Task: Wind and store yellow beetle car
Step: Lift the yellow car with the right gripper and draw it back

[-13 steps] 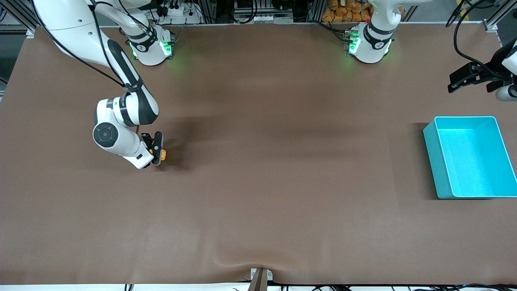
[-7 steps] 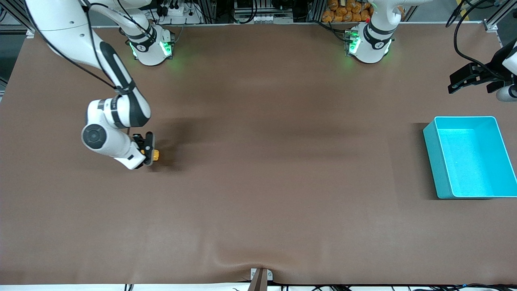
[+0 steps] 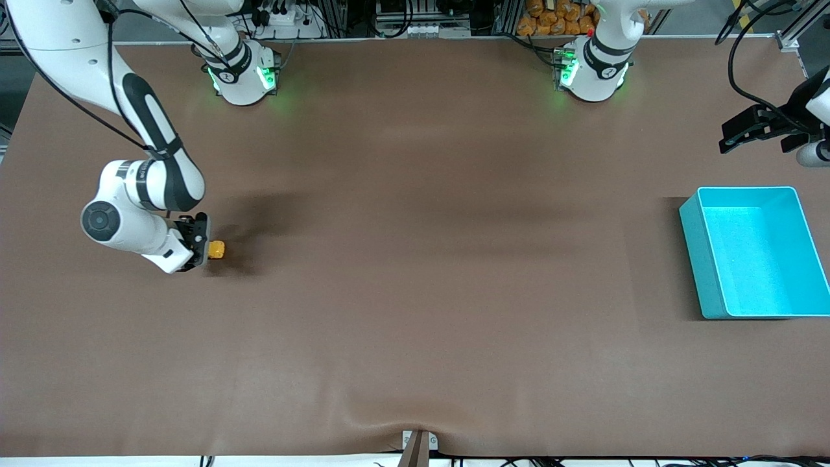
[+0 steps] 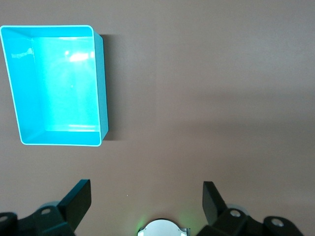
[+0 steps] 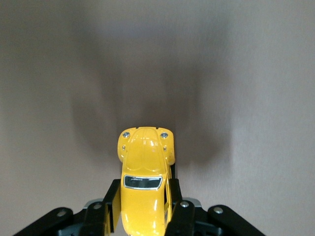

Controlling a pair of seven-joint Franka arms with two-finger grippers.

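Observation:
The yellow beetle car (image 3: 216,249) is down at the brown table top near the right arm's end. My right gripper (image 3: 201,250) is shut on its body. In the right wrist view the car (image 5: 143,167) points away from the wrist, its sides clamped between the black fingers (image 5: 112,201) of my right gripper (image 5: 142,196). Whether the wheels touch the table I cannot tell. My left gripper (image 3: 736,133) waits in the air at the left arm's end. It is open with nothing in it, and the left wrist view shows this gripper (image 4: 145,196) open above the table.
An empty turquoise bin (image 3: 697,259) stands at the left arm's end of the table, nearer the front camera than the left arm's base. The same bin (image 4: 101,98) shows in the left wrist view. A brown mat (image 3: 415,292) covers the table.
My right gripper has drawn the yellow beetle car along the table toward the right arm's end, still shut on it. The left arm has not moved.

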